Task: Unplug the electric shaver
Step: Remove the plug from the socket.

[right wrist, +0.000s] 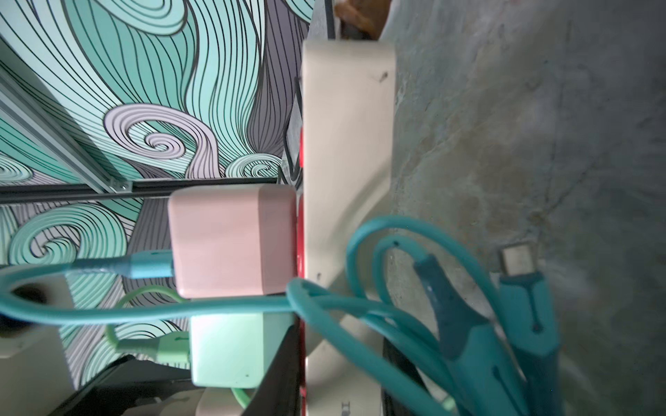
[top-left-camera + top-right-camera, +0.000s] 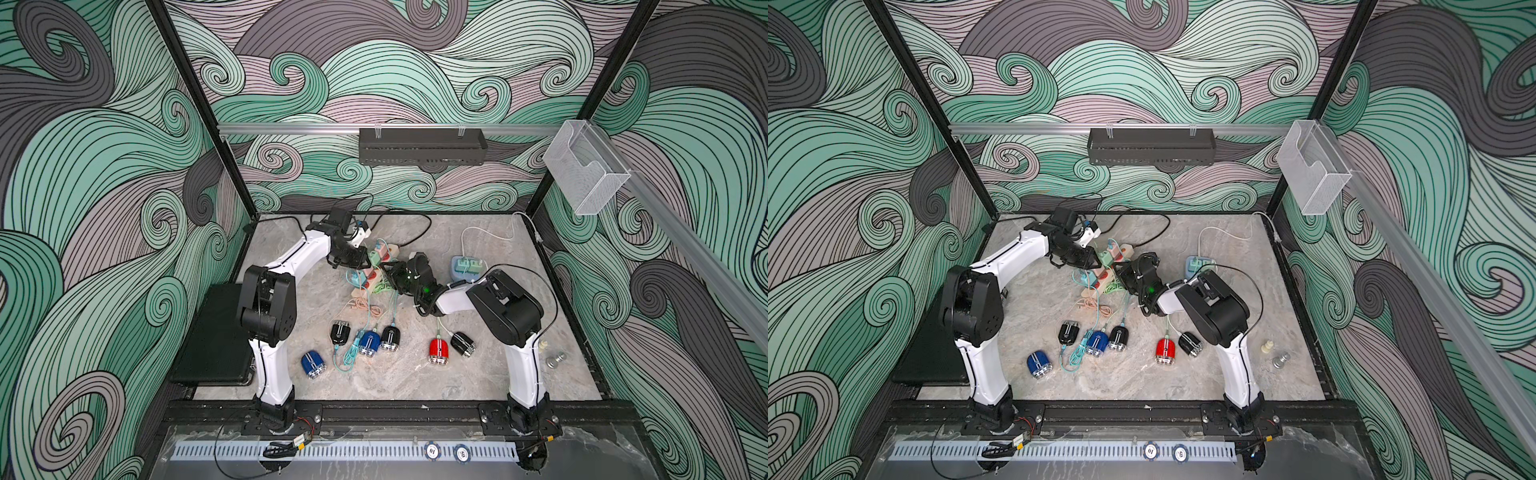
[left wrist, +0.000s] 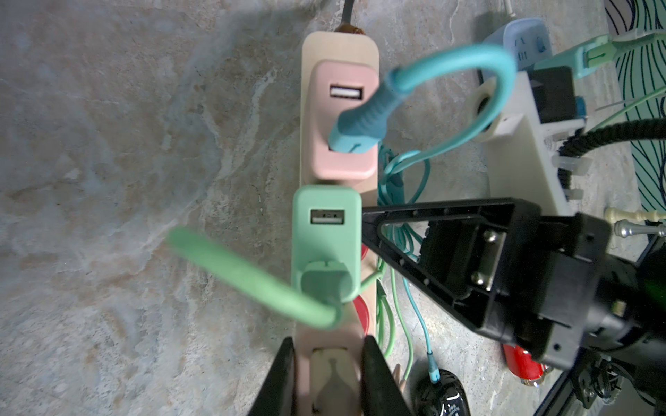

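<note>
Several electric shavers lie at the front of the table; teal cables run to a black one (image 2: pixel 390 337) and a blue one (image 2: pixel 369 343), a green cable to the red one (image 2: pixel 439 351). A beige power strip (image 3: pixel 338 47) carries a pink charger (image 3: pixel 342 119) with a teal USB plug (image 3: pixel 355 133) and a green charger (image 3: pixel 326 230) with a green cable. My left gripper (image 3: pixel 326 374) is shut on another pink charger on the strip. My right gripper (image 1: pixel 340 378) is shut on the strip's edge beside the green charger (image 1: pixel 227 349), one finger on the top face, one underneath.
A blue socket block (image 2: pixel 467 268) with green plugs and a white cable stands behind the right arm. A loose teal USB-C plug (image 1: pixel 519 259) lies by the strip. A black pad (image 2: pixel 216 332) covers the left edge; two chess pieces (image 2: pixel 555 359) stand at the right.
</note>
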Robot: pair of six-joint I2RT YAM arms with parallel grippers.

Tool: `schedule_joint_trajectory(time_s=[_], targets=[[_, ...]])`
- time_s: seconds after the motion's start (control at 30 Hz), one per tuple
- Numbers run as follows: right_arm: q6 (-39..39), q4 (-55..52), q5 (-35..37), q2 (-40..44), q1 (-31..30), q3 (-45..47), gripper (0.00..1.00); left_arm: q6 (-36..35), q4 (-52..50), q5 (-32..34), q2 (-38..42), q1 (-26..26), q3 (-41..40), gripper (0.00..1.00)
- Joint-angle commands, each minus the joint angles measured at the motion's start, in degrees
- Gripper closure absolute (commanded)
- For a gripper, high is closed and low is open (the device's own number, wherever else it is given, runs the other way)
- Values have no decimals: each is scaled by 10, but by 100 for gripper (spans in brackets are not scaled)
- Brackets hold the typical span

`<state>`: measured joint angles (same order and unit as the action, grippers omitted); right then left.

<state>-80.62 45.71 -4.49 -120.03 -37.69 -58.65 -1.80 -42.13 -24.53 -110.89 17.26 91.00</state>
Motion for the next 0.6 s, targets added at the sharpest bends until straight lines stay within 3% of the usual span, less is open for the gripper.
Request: schedule_joint_trajectory(time_s=[0.0, 0.4, 0.57], targets=[[-27, 34, 27, -9, 1, 15, 75, 7, 34, -40, 21, -4, 22, 91], [-20, -16, 58, 16, 2, 22, 80, -77, 36, 70, 61, 39, -3, 92], [-19, -24, 61, 17, 2, 18, 80, -102, 10, 58, 56, 59, 7, 92]])
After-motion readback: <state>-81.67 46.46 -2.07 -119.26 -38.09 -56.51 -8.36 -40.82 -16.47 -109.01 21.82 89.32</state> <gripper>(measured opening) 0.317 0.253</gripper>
